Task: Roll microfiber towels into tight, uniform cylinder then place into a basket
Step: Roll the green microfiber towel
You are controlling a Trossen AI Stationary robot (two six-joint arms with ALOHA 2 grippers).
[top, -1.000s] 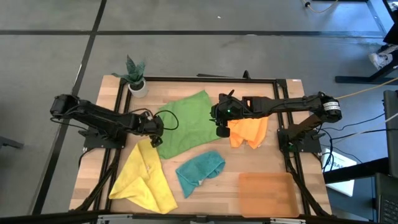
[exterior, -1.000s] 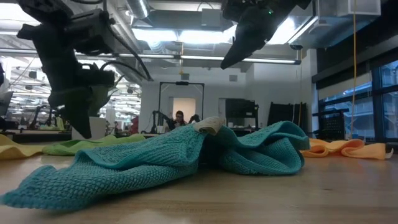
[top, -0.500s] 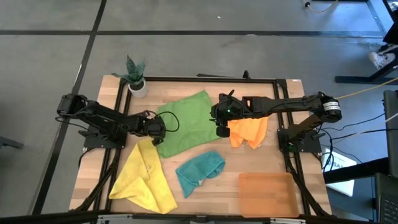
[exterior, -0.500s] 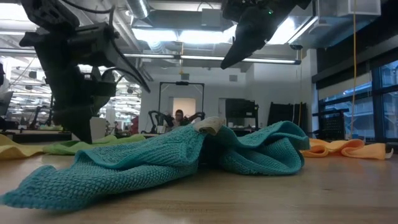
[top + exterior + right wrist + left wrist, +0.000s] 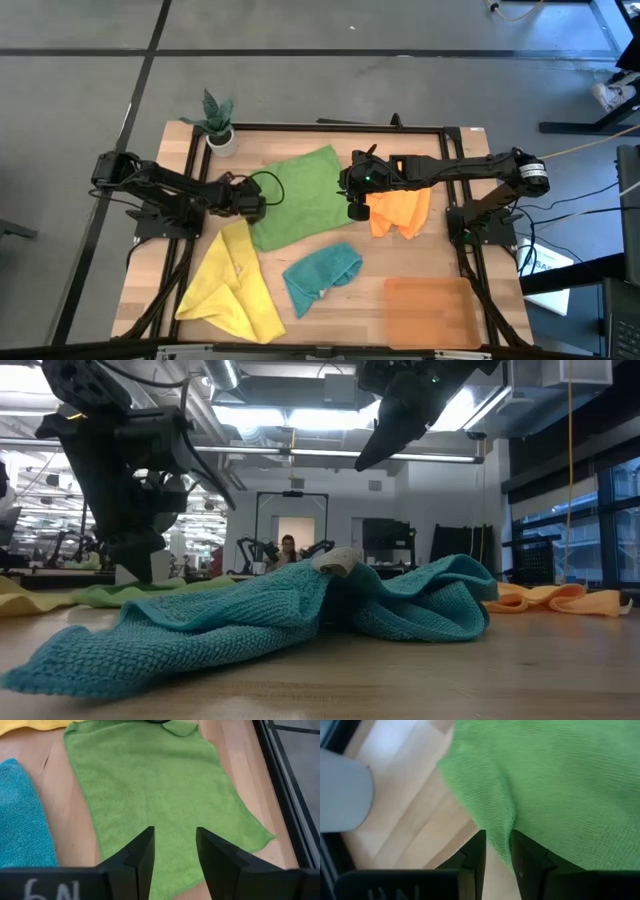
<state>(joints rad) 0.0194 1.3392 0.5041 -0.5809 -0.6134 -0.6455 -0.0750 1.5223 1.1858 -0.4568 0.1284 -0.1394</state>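
Note:
The green towel [image 5: 300,195] lies spread flat in the middle of the table. My left gripper [image 5: 254,206] is at its left edge, open over the cloth. My right gripper [image 5: 355,208] hangs open above the towel's right edge [image 5: 150,785], touching nothing. Beside that gripper the orange towel [image 5: 400,212] lies crumpled. The yellow towel [image 5: 230,285] is bunched at the near left, and the teal towel [image 5: 320,275] lies crumpled in the near middle. The orange-brown basket [image 5: 430,312] stands at the near right. My left gripper is open over the green towel's left edge [image 5: 496,827], coming from the table's left and slanting down. A small ridge of cloth [image 5: 512,815] rises away from the fingers. The remainder of the towel lies flat on the table.
A small white plant pot [image 5: 221,138] stands at the far left corner. A dark frame [image 5: 300,127] runs round the tabletop. Bare wood shows between the teal towel and the basket.
My left gripper has rolled and tipped about its wrist at the green towel's left edge, hardly shifting from its place. The towel has stayed spread where it was.

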